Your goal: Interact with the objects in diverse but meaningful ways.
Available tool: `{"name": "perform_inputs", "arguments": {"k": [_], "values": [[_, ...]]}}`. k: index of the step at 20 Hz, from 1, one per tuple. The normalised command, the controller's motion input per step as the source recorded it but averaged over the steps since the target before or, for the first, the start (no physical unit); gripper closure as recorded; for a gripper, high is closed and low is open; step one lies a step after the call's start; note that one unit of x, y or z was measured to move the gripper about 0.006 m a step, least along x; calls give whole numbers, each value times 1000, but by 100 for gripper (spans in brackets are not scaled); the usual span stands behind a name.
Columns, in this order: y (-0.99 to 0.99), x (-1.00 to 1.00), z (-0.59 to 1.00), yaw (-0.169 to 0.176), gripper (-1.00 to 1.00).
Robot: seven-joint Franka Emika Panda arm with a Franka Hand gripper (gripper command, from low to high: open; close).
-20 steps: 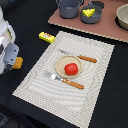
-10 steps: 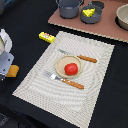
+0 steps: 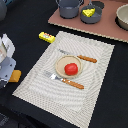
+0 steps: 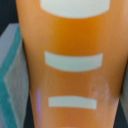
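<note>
My gripper (image 3: 11,74) is at the exterior view's left edge, shut on the orange-brown bread loaf (image 3: 15,76), whose end sticks out beside it. In the wrist view the loaf (image 4: 70,40) fills the picture, orange with white stripes; my fingers show at both sides. The red tomato (image 3: 71,69) sits on a small tan plate (image 3: 61,64) in the middle of the striped placemat (image 3: 95,95). The yellow red-marked packet (image 3: 47,37) lies off the mat's far corner. The yellow cheese wedge (image 3: 88,12) rests in a dark bowl (image 3: 91,19). The blue-grey pot (image 3: 69,7) stands behind.
A knife (image 3: 85,58) and a fork (image 3: 67,81), both brown-handled, flank the plate. A brown board (image 3: 102,27) at the back carries the pot, the dark bowl and a pale bowl (image 3: 122,15). A grey, teal-edged finger (image 4: 10,70) shows beside the loaf.
My gripper, with the loaf in it, has moved down along the exterior view's left edge, toward the camera. Everything on the mat and board has stayed put.
</note>
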Motion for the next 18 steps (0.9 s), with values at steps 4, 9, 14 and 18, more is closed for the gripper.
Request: {"name": "perform_inputs", "arguments": {"k": [4,9,14,18], "values": [[-178,133,-27,14,-100],[5,75,597,102,-100],[147,595,958,46,-100],[136,989,1000,0,-100]]}}
